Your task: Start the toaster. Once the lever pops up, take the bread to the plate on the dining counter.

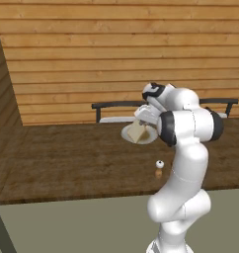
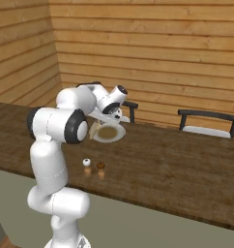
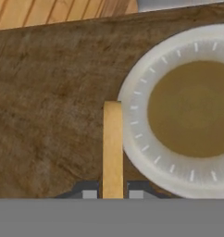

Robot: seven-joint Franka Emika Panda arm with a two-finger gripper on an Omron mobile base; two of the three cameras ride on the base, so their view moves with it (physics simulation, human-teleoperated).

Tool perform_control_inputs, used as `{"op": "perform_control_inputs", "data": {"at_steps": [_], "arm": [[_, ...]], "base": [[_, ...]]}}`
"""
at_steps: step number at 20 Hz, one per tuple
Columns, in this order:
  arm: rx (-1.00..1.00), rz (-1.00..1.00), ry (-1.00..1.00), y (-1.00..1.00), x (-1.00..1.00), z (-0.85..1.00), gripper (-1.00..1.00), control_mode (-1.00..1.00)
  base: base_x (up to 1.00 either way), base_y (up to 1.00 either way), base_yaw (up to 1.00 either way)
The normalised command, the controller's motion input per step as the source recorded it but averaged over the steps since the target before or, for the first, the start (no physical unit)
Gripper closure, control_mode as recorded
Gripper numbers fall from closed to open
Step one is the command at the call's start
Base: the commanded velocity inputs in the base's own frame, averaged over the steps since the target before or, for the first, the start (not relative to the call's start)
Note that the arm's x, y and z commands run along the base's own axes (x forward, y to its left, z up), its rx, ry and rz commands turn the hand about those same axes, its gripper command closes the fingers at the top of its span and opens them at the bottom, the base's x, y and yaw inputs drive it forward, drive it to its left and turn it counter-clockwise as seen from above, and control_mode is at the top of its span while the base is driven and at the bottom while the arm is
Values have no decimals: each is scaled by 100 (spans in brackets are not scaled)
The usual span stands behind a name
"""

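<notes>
At the hand view's lower centre, my claw (image 3: 112, 194) pinches the bread (image 3: 112, 148) edge-on, holding it just left of the plate (image 3: 132, 115), over the tabletop (image 3: 49, 102), ready for placing.

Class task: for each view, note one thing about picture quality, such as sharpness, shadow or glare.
Left base view: soft, the bread blurry. Right base view: flat light, no glare on the plate. Hand view: pixelated, end effector dim at the fingertips.

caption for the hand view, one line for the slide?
Gripper holding the bread edge-on above the dining counter, just beside the plate rim.
</notes>
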Motion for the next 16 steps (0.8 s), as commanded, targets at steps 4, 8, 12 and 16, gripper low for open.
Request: {"op": "perform_control_inputs", "data": {"at_steps": [4, 8, 12, 16], "arm": [[0, 3, 0, -9, 28, 0, 100, -100], [0, 2, 0, -2, 42, -1, 100, -100], [0, 1, 0, 0, 30, -14, 100, -100], [0, 1, 0, -1, 19, -22, 100, -100]], "base": [[0, 0, 0], [0, 0, 0], [0, 0, 0], [0, 0, 0]]}}
